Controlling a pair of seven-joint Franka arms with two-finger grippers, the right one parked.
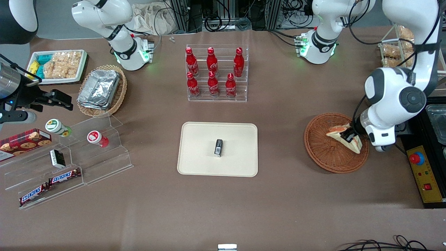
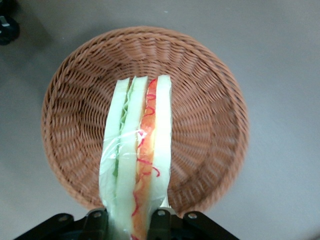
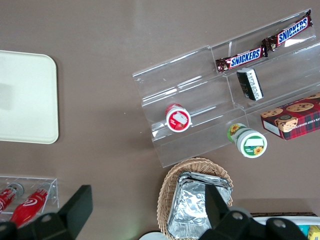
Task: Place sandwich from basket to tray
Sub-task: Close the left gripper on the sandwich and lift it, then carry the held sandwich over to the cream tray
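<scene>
Sandwich (image 2: 135, 160) wrapped in clear film shows its cut edge in the wrist view: pale bread layers, a greenish-white band and an orange-red stripe with thin red strands. The gripper (image 1: 349, 136) has its fingers (image 2: 159, 220) closed on the wedge's upper end, holding it over the basket (image 1: 324, 153), a round reddish-brown wicker bowl with a spiral weave; whether the wedge touches the weave cannot be told. The basket sits on the brown desk (image 1: 223, 209) toward the working arm's end, well apart from the tray (image 1: 198, 150), a cream rectangle with rounded corners bearing a small black object (image 1: 218, 147). Farther from the front camera than the tray stands a clear rack of red bottles (image 1: 213, 73). Toward the parked arm's end lie a tan oval basket of foil containers (image 1: 101, 90), a clear stepped stand (image 1: 69, 164) with Snickers bars (image 1: 64, 176), and a white tray of snacks (image 1: 59, 66).
</scene>
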